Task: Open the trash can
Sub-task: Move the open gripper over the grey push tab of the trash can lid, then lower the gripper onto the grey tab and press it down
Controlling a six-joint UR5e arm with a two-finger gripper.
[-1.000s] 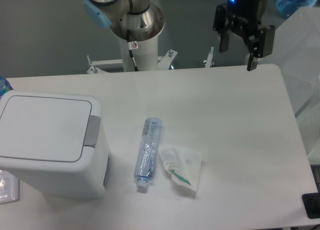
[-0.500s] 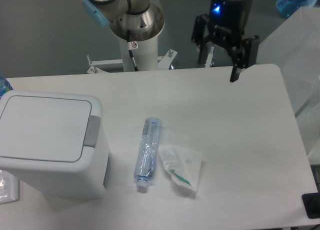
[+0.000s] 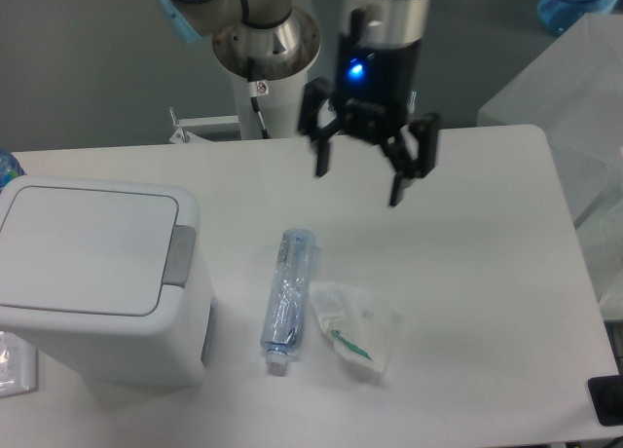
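Observation:
The trash can (image 3: 97, 273) is a boxy white bin at the left of the table. Its flat white lid (image 3: 83, 245) lies shut, with the grey push tab (image 3: 178, 254) on its right edge. My gripper (image 3: 358, 188) hangs open and empty above the table's middle, well to the right of the bin and higher than its lid. Its two dark fingers (image 3: 398, 180) point down and stand wide apart.
A clear plastic bottle (image 3: 287, 297) lies on the table right of the bin. A crumpled clear wrapper (image 3: 354, 326) lies beside it. The robot's base (image 3: 265, 58) stands at the table's back. A clear plastic bag (image 3: 584, 97) sits at the right edge.
My gripper has moved left and forward from the table's back right corner to above its middle, staying open. The bin, bottle and wrapper have not moved.

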